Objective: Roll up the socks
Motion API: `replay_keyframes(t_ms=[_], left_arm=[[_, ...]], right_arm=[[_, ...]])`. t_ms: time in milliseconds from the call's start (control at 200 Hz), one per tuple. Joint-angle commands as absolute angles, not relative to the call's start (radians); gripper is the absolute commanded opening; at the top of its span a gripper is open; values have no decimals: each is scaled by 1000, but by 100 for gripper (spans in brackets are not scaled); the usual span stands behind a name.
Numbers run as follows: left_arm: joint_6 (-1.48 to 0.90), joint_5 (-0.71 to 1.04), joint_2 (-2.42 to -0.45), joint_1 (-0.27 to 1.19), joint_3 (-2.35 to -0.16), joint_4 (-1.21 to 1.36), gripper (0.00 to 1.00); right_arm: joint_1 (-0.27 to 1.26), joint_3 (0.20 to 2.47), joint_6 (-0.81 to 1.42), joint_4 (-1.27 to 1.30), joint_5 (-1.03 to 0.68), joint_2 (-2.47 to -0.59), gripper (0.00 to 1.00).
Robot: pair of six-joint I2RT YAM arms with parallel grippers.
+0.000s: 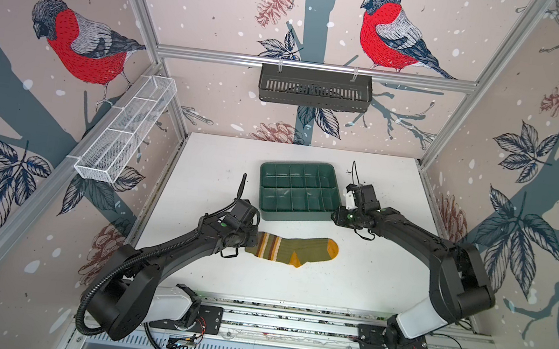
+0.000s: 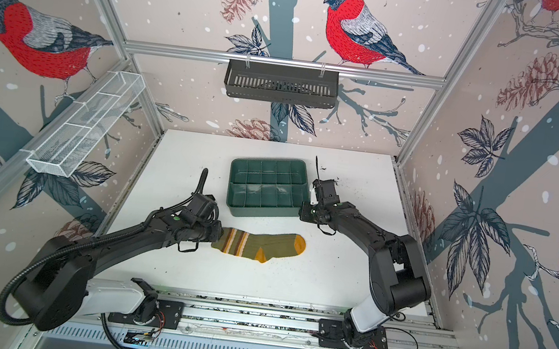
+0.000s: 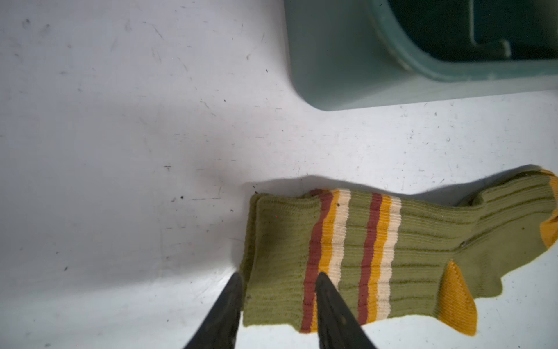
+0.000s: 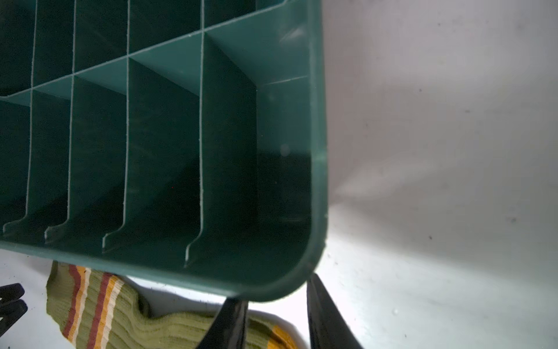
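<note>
The socks (image 1: 292,248) (image 2: 261,244) lie flat on the white table, one on top of the other, with the striped cuffs to the left and the mustard toes to the right. My left gripper (image 3: 279,274) is open at the cuff end. One fingertip (image 3: 237,281) rests beside the cuff edge, and its partner stands over the first brown stripe of the socks (image 3: 407,247). My right gripper (image 4: 273,288) is open at the near right corner of the green tray (image 4: 317,121) and holds nothing. Past its fingers I see the socks (image 4: 120,317).
The divided green tray (image 1: 293,214) (image 2: 262,211) stands just behind the socks. A black slotted basket (image 1: 315,88) hangs on the back rail. A white wire basket (image 1: 126,129) is fixed to the left wall. Bare table (image 1: 368,268) lies to the right of the socks.
</note>
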State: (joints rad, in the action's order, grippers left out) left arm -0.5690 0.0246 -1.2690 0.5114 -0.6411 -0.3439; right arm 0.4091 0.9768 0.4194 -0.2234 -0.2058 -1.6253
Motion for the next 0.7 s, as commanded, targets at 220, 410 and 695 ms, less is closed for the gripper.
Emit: replay_keyframes(t_ms=[220,410,695], left_arm=[[-574,59,-1239,477,-616,-351,44],[-590,80,-1235,477,-582,-334,43],[-591,72,-1271,476,-577,-303,44]], right_arm=[[461,1014,336,-333,-177,-1492,39],[598,963,361,-403,-170,-1382,37],[788,883,458,-303,-242,-1382,28]])
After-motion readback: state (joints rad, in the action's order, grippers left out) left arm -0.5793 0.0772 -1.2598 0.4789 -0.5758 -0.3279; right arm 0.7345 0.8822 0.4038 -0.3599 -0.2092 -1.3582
